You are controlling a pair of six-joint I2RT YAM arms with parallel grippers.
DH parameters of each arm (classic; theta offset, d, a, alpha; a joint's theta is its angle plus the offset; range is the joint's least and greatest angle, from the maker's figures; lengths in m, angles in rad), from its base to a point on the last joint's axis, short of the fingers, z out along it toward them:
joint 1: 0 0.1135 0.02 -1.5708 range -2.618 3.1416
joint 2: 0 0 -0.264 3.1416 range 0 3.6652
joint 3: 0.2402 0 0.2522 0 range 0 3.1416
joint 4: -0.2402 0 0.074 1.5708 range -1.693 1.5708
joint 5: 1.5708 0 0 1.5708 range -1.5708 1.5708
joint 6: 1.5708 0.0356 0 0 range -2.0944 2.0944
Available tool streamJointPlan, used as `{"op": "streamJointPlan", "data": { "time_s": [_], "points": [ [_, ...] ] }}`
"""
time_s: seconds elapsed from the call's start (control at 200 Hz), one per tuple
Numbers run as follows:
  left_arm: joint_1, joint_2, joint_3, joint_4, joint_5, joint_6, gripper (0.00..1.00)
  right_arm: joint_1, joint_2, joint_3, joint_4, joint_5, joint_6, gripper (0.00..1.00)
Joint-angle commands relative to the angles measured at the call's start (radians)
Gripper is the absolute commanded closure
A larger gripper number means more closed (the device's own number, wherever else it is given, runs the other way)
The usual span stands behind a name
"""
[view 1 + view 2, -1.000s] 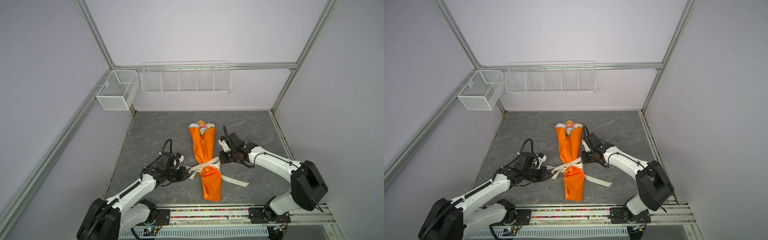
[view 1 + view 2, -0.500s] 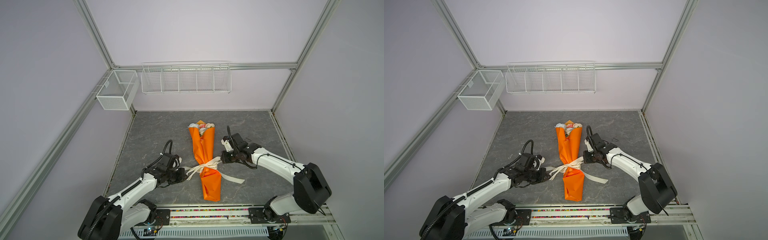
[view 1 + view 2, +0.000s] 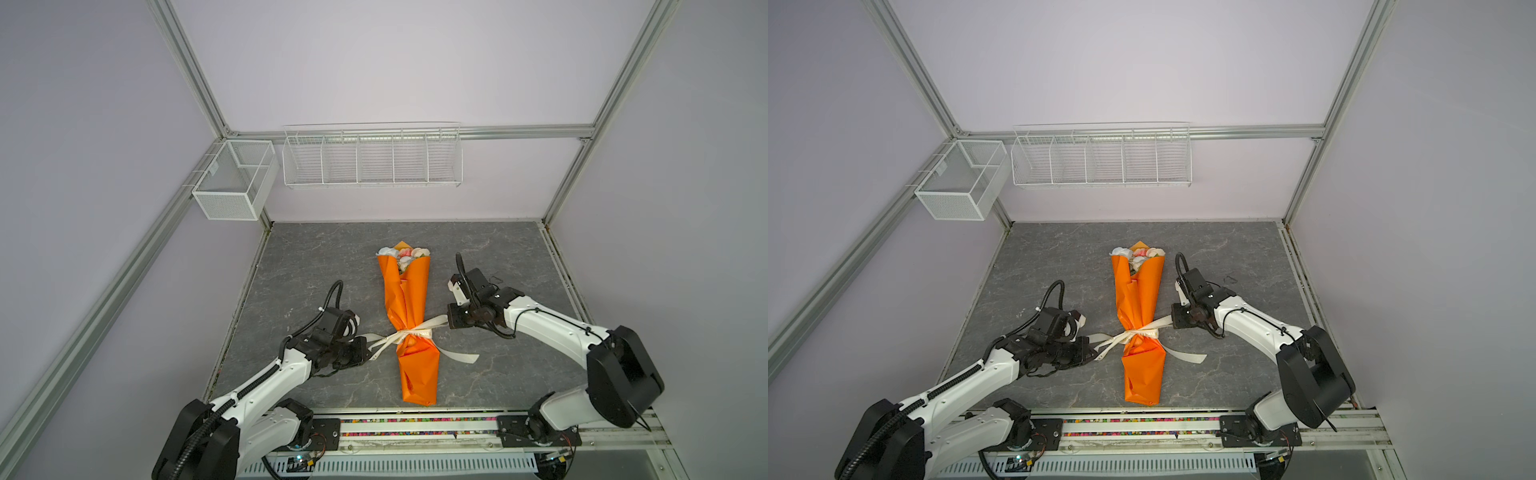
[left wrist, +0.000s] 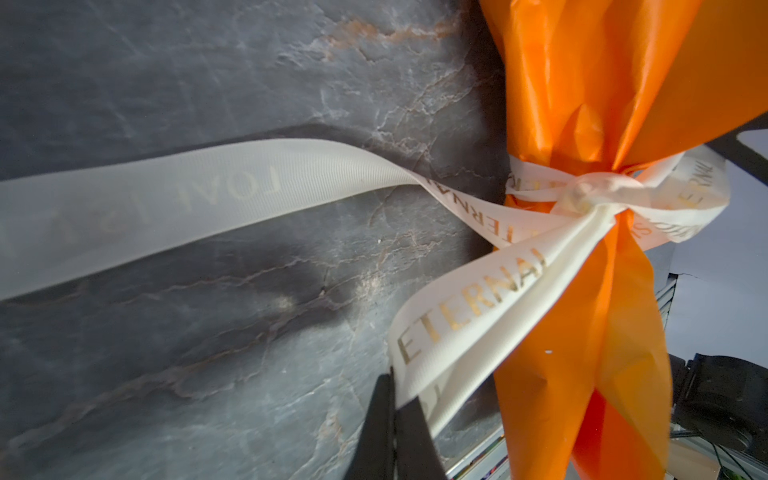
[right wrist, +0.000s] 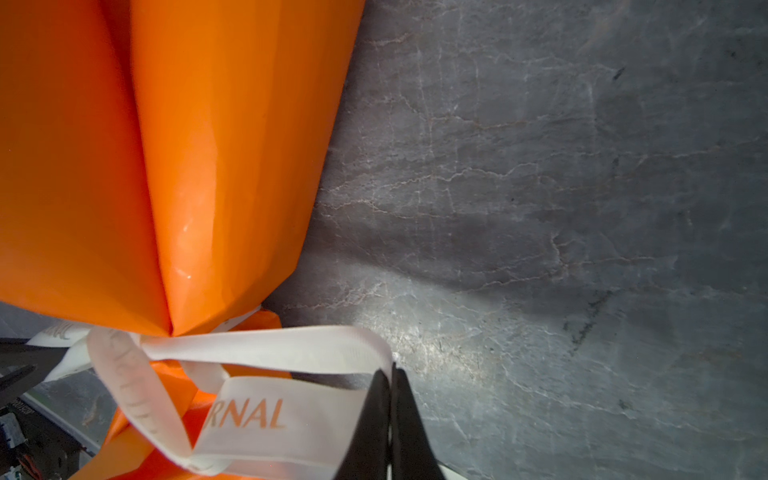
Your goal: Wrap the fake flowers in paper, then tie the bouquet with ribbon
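Observation:
The bouquet of fake flowers (image 3: 403, 255) (image 3: 1138, 255) lies lengthwise mid-table, with pale blooms showing at the far end of an orange paper wrap (image 3: 409, 299) (image 4: 582, 83) (image 5: 166, 145). A cream printed ribbon (image 3: 411, 334) (image 3: 1142, 334) (image 4: 478, 299) (image 5: 291, 349) is knotted round its waist. My left gripper (image 3: 368, 355) (image 3: 1096, 355) (image 4: 392, 376) is shut on a ribbon loop left of the wrap. My right gripper (image 3: 448, 322) (image 3: 1172, 322) (image 5: 392, 368) is shut on a ribbon loop to the right. Both loops run taut to the knot.
A loose ribbon tail (image 3: 461, 355) lies on the slate table (image 3: 498, 257) right of the wrap, and another tail (image 4: 166, 208) trails left. A wire shelf (image 3: 372, 156) and a mesh box (image 3: 232, 178) hang on the walls. The arms' rail (image 3: 415, 428) runs along the front edge.
Both grippers have moved apart, the left one leftward and nearer, the right one rightward. The ribbon has drawn tighter at the knot, and the loose tail on the right has shortened.

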Motion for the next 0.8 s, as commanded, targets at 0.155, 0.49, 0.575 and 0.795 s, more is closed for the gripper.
{"op": "streamJointPlan", "data": {
  "time_s": [0.155, 0.49, 0.575, 0.795],
  "points": [
    [0.002, -0.009, 0.025, -0.005, -0.047, -0.021, 1.0, -0.006, -0.113, -0.12, -0.005, 0.061, 0.056, 0.93],
    [0.002, -0.014, 0.044, 0.058, -0.008, 0.002, 1.0, -0.002, -0.1, -0.15, 0.045, -0.09, -0.003, 0.92],
    [0.001, -0.005, 0.049, 0.077, 0.007, 0.003, 1.0, 0.0, -0.083, -0.138, 0.057, -0.232, -0.069, 0.89],
    [0.002, 0.034, 0.074, 0.064, 0.024, 0.043, 1.0, 0.012, 0.02, -0.047, -0.066, -0.253, -0.211, 0.76]
  ]
}}
